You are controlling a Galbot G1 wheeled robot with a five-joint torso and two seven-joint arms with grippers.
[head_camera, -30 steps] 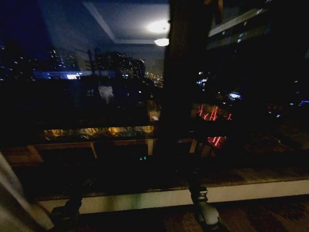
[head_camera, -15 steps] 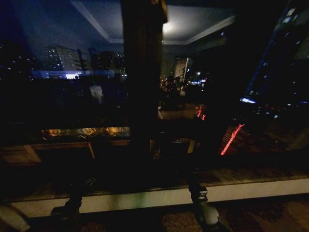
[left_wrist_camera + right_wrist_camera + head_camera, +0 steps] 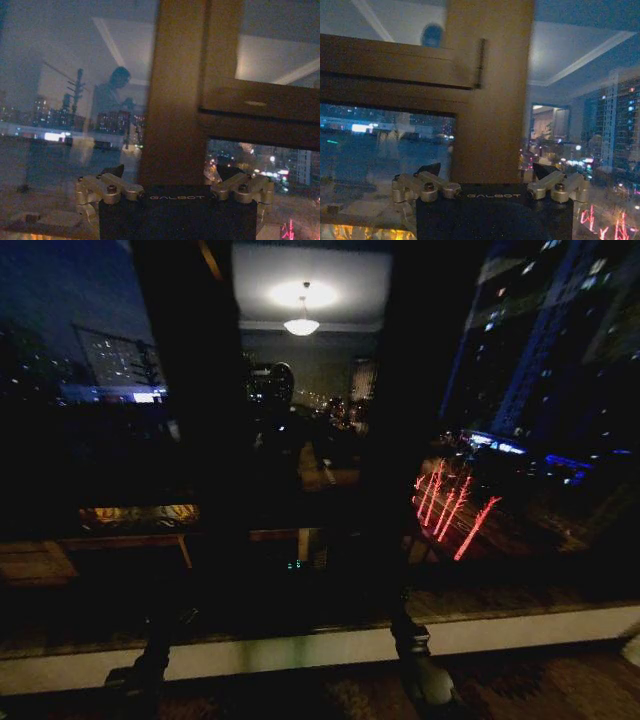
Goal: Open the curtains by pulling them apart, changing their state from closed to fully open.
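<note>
Facing bare night glass with both grippers empty and wide, curtains not placed.

Left gripper (image 3: 170,172) and right gripper (image 3: 487,170) are each held up close to the window glass (image 3: 100,440), jaws spread wide with nothing between them. 1 upright wooden post (image 3: 175,95) stands straight ahead of each. In the head view the 2 arms rise from low in the picture, in front of 1 pale sill (image 3: 300,648). The glass ahead hangs uncovered, so I cannot tell which way the curtains lie from either gripper. 1 pale scrap (image 3: 633,650) at the far right edge, down at sill level, may be a hem — too small to say. If it is, the fabric hangs vertical out to the right and the right arm is the nearer one. Count: 2 grippers, 1 sill, 1 possible cloth edge.
</note>
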